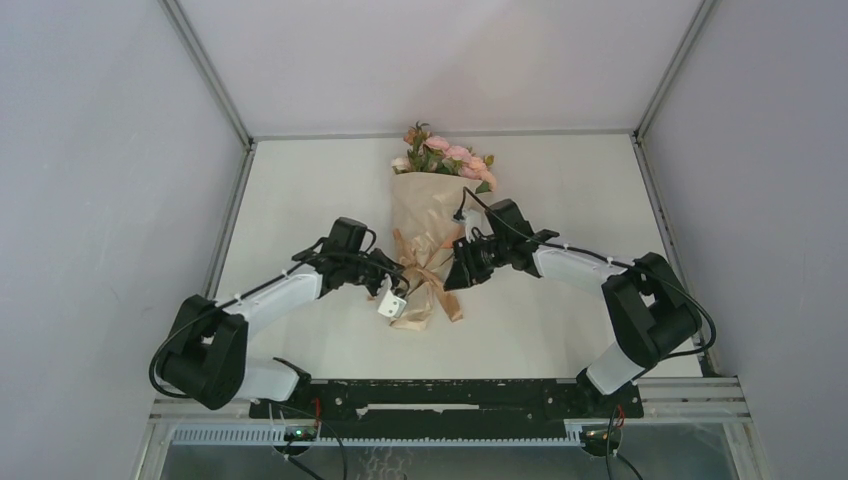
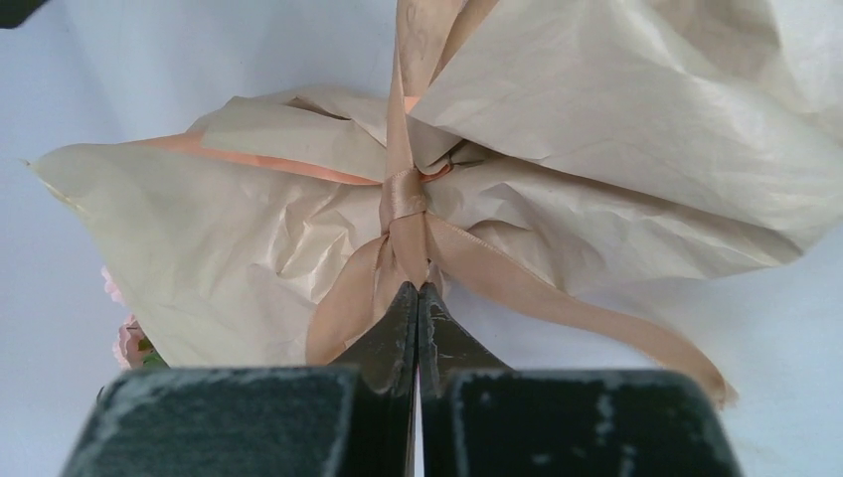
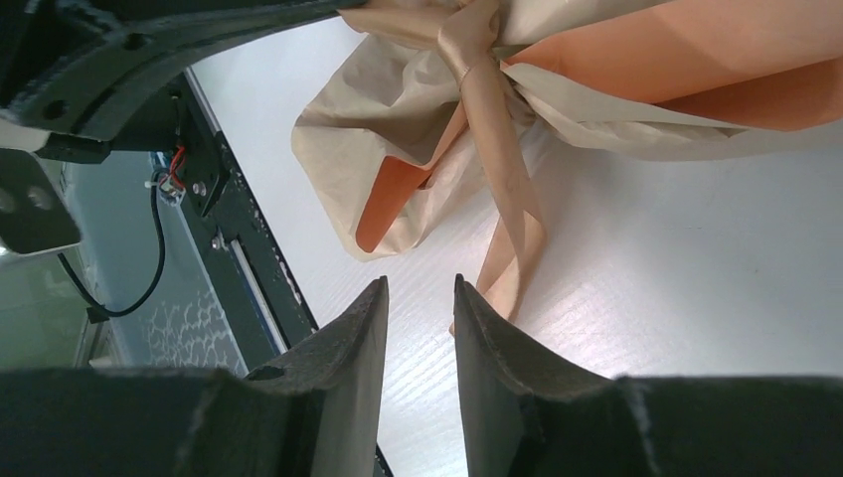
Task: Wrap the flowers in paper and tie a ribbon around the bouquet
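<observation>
Left gripper (image 2: pixel 418 290): dark wedge-shaped jaws clenched flat together, with the tips touching the ribbon (image 2: pixel 406 204) just under its knot. I cannot tell whether any fabric is pinched.

Ribbon: a narrow, satin-sheened peach band, knotted around the gathered waist of the paper (image 2: pixel 229 219), its limp tails trailing onto the worktop (image 1: pixel 300 200).

Paper: a thin tan sheet, creased and crinkled, with an orange inner face. It forms a cone at mid-worktop.

Flowers (image 1: pixel 445 155): soft pink blooms and green leaves stick out of the cone toward the far edge.

Right gripper (image 3: pixel 420 285): released, a gap between its rough dark jaws and nothing in it. One ribbon tail lies just beside it.
</observation>
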`<act>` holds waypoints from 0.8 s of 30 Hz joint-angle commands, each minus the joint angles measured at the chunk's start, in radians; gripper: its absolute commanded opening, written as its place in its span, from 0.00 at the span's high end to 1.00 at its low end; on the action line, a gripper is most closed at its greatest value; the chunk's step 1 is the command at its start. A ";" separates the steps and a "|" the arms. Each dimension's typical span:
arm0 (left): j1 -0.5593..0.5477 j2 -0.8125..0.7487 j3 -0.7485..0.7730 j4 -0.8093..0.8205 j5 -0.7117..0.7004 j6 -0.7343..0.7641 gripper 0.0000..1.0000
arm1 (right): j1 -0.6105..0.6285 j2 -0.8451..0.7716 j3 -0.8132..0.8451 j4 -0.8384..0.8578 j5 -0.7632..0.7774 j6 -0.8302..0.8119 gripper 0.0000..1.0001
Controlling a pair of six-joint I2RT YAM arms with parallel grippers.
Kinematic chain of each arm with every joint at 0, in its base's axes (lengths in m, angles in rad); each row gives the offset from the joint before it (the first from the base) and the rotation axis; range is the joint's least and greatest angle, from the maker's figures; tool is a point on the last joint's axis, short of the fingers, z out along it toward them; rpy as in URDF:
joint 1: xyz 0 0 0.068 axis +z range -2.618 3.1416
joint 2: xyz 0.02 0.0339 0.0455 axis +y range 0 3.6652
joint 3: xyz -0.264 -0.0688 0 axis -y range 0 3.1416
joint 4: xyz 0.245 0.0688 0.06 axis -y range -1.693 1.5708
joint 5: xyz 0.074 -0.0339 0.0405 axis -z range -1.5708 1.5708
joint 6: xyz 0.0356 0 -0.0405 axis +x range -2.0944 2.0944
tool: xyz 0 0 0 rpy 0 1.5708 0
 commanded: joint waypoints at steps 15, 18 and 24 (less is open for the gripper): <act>0.019 -0.108 -0.061 -0.198 -0.097 -0.036 1.00 | 0.071 0.077 0.001 -0.026 0.150 -0.047 0.44; 0.026 -0.110 -0.075 -0.214 -0.112 -0.029 1.00 | 0.073 0.065 0.001 -0.039 0.152 -0.056 0.44; 0.034 -0.097 -0.058 -0.177 -0.074 -0.127 1.00 | 0.063 0.001 0.000 -0.081 0.158 -0.080 0.44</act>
